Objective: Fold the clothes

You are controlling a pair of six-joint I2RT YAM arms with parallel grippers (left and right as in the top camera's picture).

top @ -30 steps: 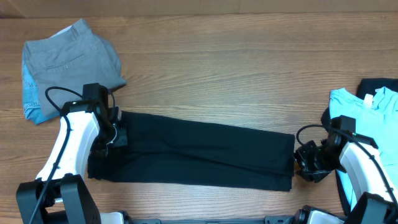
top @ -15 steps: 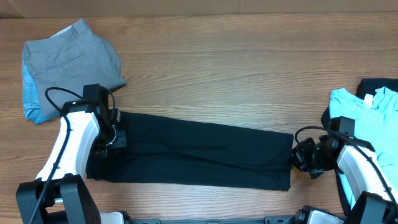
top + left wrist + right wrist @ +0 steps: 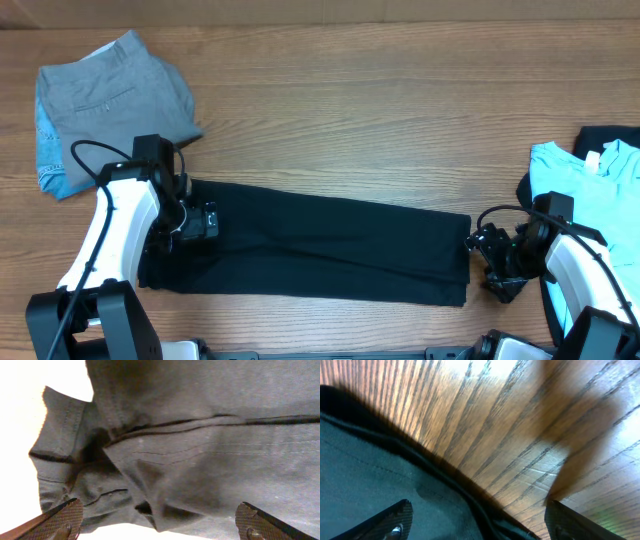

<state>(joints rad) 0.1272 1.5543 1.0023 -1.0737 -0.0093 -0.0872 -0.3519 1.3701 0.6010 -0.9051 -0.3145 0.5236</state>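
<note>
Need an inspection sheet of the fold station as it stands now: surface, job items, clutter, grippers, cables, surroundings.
Surface: wooden table, no damage seen.
Job's things: black T-shirt folded into a long strip along the near edge; light blue T-shirt at the right edge.
Clutter: folded grey trousers on blue patterned cloth, far left.
Grippers: left gripper open over the strip's left end; right gripper open at its right end.
Cables: left arm's cable and right arm's cable, each a black loop.
Surroundings: nothing seen.

No readable text, label, brand or number shows anywhere.
</note>
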